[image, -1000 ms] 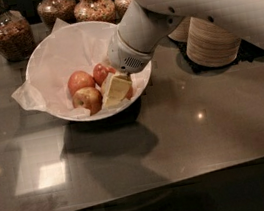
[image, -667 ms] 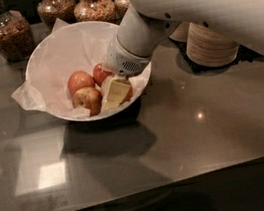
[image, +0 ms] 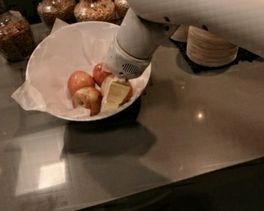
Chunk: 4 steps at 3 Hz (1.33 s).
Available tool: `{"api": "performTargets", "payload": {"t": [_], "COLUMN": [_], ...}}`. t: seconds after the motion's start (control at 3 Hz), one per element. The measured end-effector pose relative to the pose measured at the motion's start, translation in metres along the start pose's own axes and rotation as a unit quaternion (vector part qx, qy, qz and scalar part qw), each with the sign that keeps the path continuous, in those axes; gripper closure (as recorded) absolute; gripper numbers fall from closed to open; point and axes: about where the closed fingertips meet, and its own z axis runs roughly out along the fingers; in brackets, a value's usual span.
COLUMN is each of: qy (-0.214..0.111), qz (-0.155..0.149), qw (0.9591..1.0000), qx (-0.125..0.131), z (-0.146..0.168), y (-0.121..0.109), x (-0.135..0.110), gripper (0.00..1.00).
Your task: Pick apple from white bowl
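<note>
In the camera view, you see the white bowl [image: 34, 69] sitting on the dark, glossy desk [image: 202, 130], left of centre and lined with crinkled white paper [image: 22, 94] that spills over its left rim. Your arm [image: 195, 5] reaches in from the upper right and slopes down into the bowl. The end effector [image: 116, 94] sits low at the bowl's near right side, at a pale yellow block that lies against the apple [image: 104, 85]. You cannot tell whether it is open or closed, because its pale front covers most of the contact.

The apple rests inside the bowl, mostly hidden behind the pale yellow block at the end effector, with only its pale upper left edge and a reddish right edge showing. Three other apples lie just beside it: a red one [image: 80, 80] to the left, a streaked one [image: 88, 99] nearer you, and a darker red one [image: 100, 72] behind.

Glass jars [image: 7, 33] stand along the far edge. A stack of tan bowls [image: 210, 45] sits to the right of the arm.
</note>
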Motion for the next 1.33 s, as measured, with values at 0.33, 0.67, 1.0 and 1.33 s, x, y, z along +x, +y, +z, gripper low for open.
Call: {"api": "performTargets", "payload": {"t": [0.33,0.67,1.0,1.33], "qy": [0.013,0.023,0.028,0.028], "qz": [0.022,0.037,0.041,0.041], "qw": [0.9994,0.9977,0.9965,0.9965], "qx": [0.024,0.052,0.067,0.067], "z": [-0.006,-0.021,-0.028,-0.028], "y": [-0.002,-0.004,-0.005,-0.005], "x": [0.018,0.032,0.036,0.036], "gripper": [0.29,0.27,0.27,0.25]}}
